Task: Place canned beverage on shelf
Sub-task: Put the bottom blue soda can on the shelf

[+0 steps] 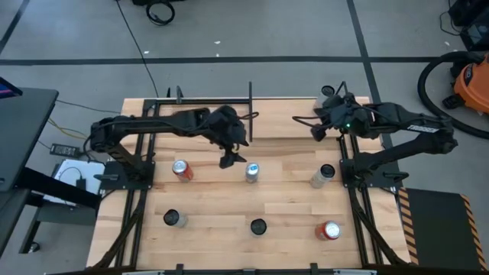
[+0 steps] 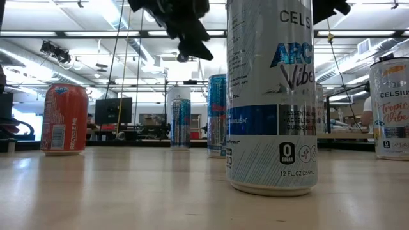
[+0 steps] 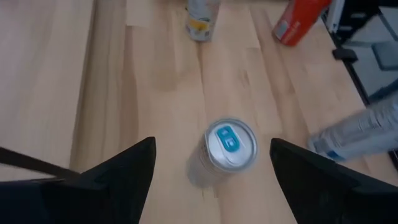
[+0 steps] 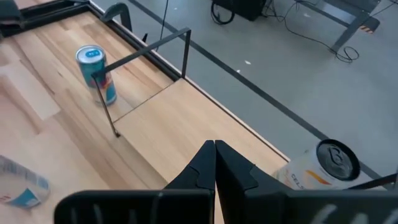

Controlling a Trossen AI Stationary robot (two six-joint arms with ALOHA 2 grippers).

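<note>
The open left gripper (image 1: 231,160) hangs above the silver can with a blue tab (image 1: 252,173) at its five o'clock; nothing is picked up yet. The right gripper (image 1: 315,131) waits shut.

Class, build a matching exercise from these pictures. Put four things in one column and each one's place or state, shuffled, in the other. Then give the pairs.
Things
1. Left dark two-finger gripper
2. Right dark two-finger gripper
3. Silver drink can with a blue tab
4. Pale wooden shelf edged with black metal rods

Places or states
a. At the table's far edge, right of centre
b. Open, above a can
c. Upright in the middle of the table
d. Shut, over the table's far right part

Pairs: 1-b, 2-d, 3-c, 4-a
</note>
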